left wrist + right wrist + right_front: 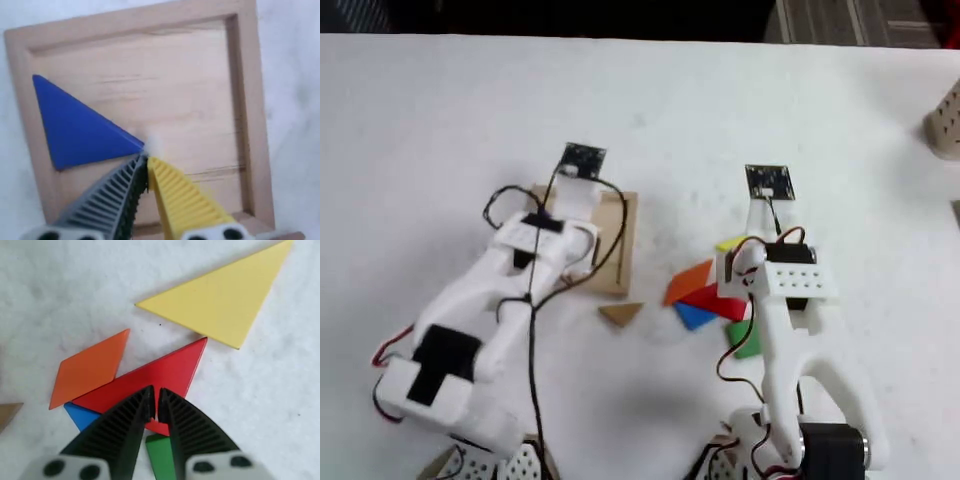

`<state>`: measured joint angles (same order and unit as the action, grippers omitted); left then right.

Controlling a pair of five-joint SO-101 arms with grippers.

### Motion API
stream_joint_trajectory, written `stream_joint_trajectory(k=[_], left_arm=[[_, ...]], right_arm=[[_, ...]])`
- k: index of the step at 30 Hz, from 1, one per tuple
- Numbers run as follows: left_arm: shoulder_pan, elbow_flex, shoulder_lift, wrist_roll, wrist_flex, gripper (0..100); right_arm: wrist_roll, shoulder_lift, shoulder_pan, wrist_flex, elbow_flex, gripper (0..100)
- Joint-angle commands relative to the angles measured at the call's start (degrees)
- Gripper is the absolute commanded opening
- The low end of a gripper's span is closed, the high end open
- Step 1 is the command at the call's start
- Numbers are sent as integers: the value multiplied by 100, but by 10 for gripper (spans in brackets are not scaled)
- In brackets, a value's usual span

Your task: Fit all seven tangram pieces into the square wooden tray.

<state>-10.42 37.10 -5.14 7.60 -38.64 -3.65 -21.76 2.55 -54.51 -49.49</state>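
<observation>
Wooden tray (pixel 247 100) holds one blue triangle (pixel 75 130); left gripper (pixel 146 162), jaws together, tip at its corner. Right gripper (pixel 156 400), jaws together, over red triangle (pixel 170 370) on table (pixel 50 290), near yellow triangle (pixel 225 305).

This looks like a robotics lab or a hobby workbench. A plain white table (pixel 440 110) carries two small white plastic arms: the left arm (pixel 470 300) reaches over the wooden tray (pixel 620 240), and the right arm (pixel 790 340) stands to the tray's right. Loose wires (pixel 532 380) run along them in the open. One bare circuit board (pixel 584 157) sits just beyond the tray, and a second board (pixel 769 181) lies farther to its right.
</observation>
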Motion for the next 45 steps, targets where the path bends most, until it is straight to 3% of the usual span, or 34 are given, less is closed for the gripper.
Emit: stream_joint_trajectory(k=[1, 13, 18, 26, 35, 45], left_arm=[[-136, -782, -154, -44, -158, 23], [505, -1240, -277, 369, 475, 24], [769, -1820, -936, 369, 492, 24], [1191, -2892, -1789, 352, -949, 22], [1095, -1916, -954, -334, -1345, 22], [752, -668, 409, -334, -167, 22]], right_arm=[[-79, -215, -13, 75, 44, 21], [-79, -215, -22, 75, 44, 21], [-79, -215, -22, 75, 44, 21], [-88, -215, -22, 75, 44, 21], [-88, -215, -22, 75, 44, 21], [-88, -215, -13, 84, 44, 21]])
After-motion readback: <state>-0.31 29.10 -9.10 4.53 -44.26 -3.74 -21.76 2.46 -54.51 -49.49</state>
